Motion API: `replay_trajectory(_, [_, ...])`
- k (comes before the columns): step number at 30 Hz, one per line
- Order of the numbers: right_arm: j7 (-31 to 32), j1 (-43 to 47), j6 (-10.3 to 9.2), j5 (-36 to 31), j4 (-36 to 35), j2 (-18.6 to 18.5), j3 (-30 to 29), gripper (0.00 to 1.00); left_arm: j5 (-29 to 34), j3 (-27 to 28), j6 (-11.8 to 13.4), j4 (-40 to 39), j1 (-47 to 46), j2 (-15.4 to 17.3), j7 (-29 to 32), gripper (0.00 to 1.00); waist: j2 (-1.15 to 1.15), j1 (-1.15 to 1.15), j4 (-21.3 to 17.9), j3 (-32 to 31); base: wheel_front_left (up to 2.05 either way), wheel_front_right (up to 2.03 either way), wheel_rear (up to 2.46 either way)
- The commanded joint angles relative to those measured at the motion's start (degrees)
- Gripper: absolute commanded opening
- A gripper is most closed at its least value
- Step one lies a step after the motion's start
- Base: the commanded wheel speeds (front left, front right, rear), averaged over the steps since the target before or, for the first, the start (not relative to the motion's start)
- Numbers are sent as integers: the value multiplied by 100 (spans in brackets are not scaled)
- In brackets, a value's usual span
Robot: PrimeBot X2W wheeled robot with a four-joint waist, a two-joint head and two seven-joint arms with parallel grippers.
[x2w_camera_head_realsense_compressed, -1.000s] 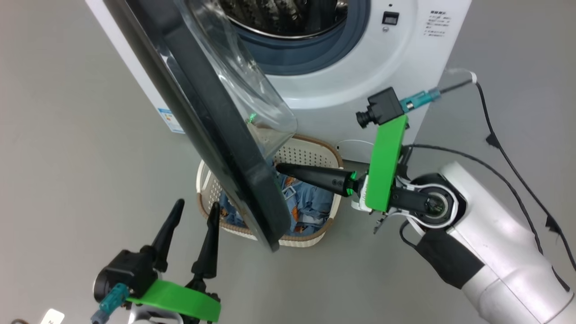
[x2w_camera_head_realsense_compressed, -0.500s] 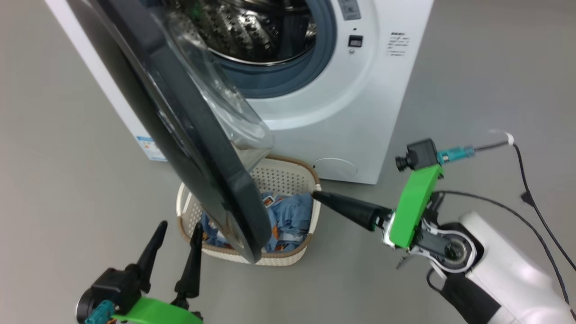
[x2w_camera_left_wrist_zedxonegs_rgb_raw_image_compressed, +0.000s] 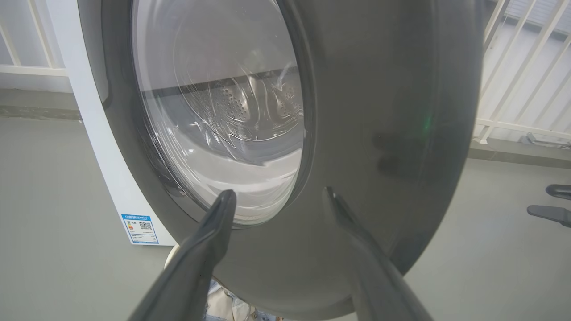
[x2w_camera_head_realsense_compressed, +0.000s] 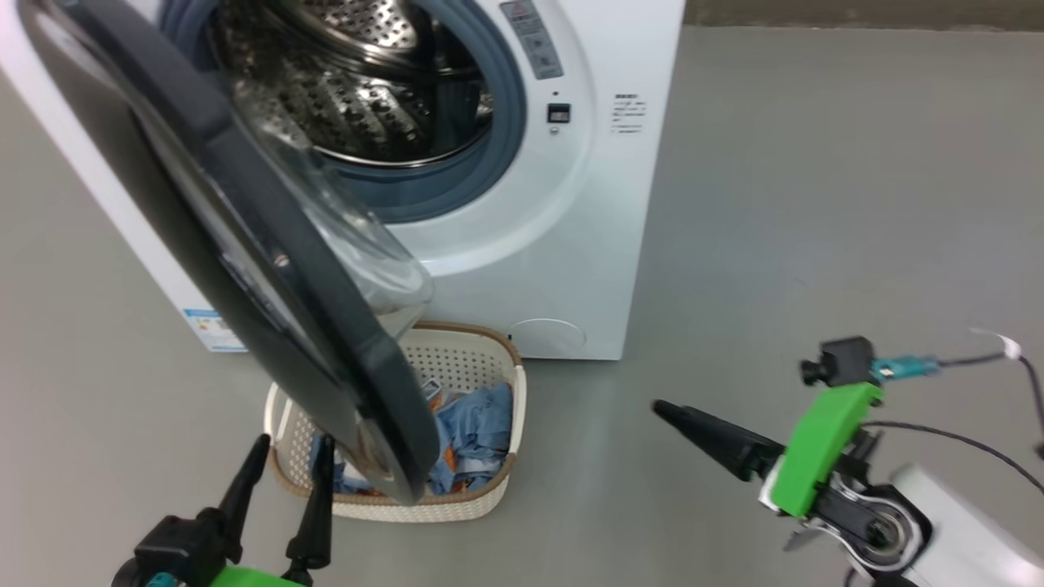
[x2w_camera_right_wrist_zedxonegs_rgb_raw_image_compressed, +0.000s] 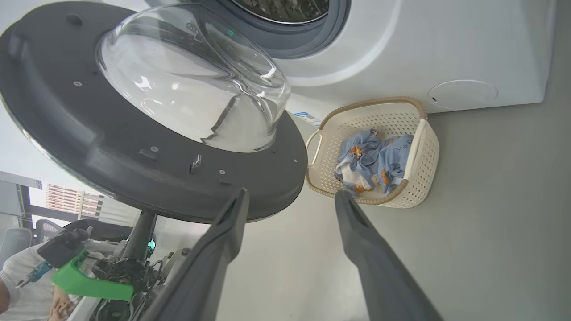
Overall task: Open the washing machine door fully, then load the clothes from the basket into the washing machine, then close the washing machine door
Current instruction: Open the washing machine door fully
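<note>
The washing machine (x2w_camera_head_realsense_compressed: 571, 244) stands with its steel drum (x2w_camera_head_realsense_compressed: 359, 90) exposed. Its door (x2w_camera_head_realsense_compressed: 318, 326) hangs partly open, black rim and glass bowl (x2w_camera_head_realsense_compressed: 359, 253) jutting out over the basket (x2w_camera_head_realsense_compressed: 465, 359). Light-blue clothes (x2w_camera_head_realsense_compressed: 477, 428) lie inside the basket. My left gripper (x2w_camera_head_realsense_compressed: 288, 444) is open just in front of the door's lower edge; in the left wrist view this gripper (x2w_camera_left_wrist_zedxonegs_rgb_raw_image_compressed: 279, 191) faces the door's outer face (x2w_camera_left_wrist_zedxonegs_rgb_raw_image_compressed: 379, 111). My right gripper (x2w_camera_head_realsense_compressed: 661, 405) hovers over bare floor right of the basket. In the right wrist view it (x2w_camera_right_wrist_zedxonegs_rgb_raw_image_compressed: 291, 192) is open, with the basket (x2w_camera_right_wrist_zedxonegs_rgb_raw_image_compressed: 424, 151) and clothes (x2w_camera_right_wrist_zedxonegs_rgb_raw_image_compressed: 379, 156) beyond.
Grey floor surrounds the machine. A round filter cover (x2w_camera_head_realsense_compressed: 548, 336) and a blue label (x2w_camera_head_realsense_compressed: 214, 326) sit low on the machine. A black cable (x2w_camera_head_realsense_compressed: 962, 440) trails from my right wrist. A white railing (x2w_camera_left_wrist_zedxonegs_rgb_raw_image_compressed: 513, 89) stands behind. A person's sleeve (x2w_camera_right_wrist_zedxonegs_rgb_raw_image_compressed: 18, 272) shows at the edge.
The camera has pulled back, so the whole scene shifted. My right gripper has moved from above the basket out to the right and down. The left gripper stays by the door's lower edge.
</note>
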Motion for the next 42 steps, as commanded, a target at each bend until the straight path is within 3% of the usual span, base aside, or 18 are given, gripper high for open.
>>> replay_trajectory(1, [-160,136,18,-77,-88,-143,36,100,-14,250,-9,-145,-53,127,-37,100,0,0,-119,-71,0,0,0])
replay_trajectory(13, [-1546,655,18,-573,383,-751,323,100,9,495,-9,-142,138,103,-37,100,0,0,-378,-133,0,0,0])
replay_trajectory(20, [-2763,680,18,-1211,774,-856,764,100,37,569,-9,-155,183,71,-37,100,0,0,-428,-133,0,0,0])
replay_trajectory(26, [-3093,669,18,-1435,934,-793,730,100,68,603,-9,-168,181,47,-37,100,0,0,-431,-121,0,0,0])
replay_trajectory(30, [-3111,747,18,-2105,854,-659,-50,100,101,643,-9,-201,171,27,-37,100,0,0,-432,-96,0,0,0])
replay_trajectory(37, [-3113,1334,18,-3955,300,-235,-1668,100,152,670,-9,-255,142,0,-37,100,0,0,-392,-61,0,0,0])
replay_trajectory(42, [-3113,1790,18,-4968,-187,67,-2398,100,179,669,-9,-282,113,-17,-37,100,0,0,-358,-47,0,0,0])
